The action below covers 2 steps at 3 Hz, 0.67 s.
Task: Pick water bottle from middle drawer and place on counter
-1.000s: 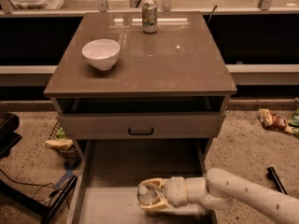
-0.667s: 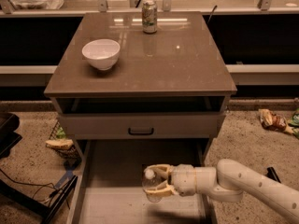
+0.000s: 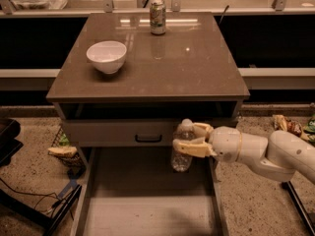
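Water bottle gripped in my fingers [image 3: 191, 148] over the open drawer.

I reach in from the right on my white arm [image 3: 256, 151], and my 2 fingers are closed around the upper half of the small clear ribbed plastic water bottle with a white cap [image 3: 181, 159], 1 on each side, gripping it upright. The bottle is in front of the right end of the pale grey drawer front [image 3: 123, 132] with the black handle [image 3: 148, 138]. Its cap is just under the front edge of the square glossy brown-grey tabletop [image 3: 172, 73], and its base is over the rear of the wide pale grey middle drawer [image 3: 147, 205], which is pulled out. On the tabletop a white bowl [image 3: 107, 56] rests at the left and a green-and-silver soda can [image 3: 158, 17] stands near the back edge, both well apart from the bottle.
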Tool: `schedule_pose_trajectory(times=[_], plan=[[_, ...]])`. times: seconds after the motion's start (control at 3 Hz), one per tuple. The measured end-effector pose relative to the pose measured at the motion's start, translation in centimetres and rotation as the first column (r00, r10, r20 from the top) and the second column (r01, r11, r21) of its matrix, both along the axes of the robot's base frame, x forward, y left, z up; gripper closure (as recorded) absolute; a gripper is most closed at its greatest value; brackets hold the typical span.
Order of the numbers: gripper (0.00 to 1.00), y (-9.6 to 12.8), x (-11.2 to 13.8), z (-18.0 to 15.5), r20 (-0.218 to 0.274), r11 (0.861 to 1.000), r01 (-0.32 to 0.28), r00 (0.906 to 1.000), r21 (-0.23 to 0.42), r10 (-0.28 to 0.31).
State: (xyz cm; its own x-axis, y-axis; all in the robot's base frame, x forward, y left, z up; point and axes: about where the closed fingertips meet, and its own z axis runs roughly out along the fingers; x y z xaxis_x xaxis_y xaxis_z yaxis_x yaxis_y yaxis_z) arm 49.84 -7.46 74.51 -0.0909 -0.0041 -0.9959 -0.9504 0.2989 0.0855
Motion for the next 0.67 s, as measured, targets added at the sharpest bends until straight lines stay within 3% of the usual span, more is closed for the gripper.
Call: schedule_pose_trajectory(times=[0.67], plan=[[1.00, -4.1, 4.0, 11.5, 0.030, 0.993, 0.106, 0.9937, 0.054, -0.108]])
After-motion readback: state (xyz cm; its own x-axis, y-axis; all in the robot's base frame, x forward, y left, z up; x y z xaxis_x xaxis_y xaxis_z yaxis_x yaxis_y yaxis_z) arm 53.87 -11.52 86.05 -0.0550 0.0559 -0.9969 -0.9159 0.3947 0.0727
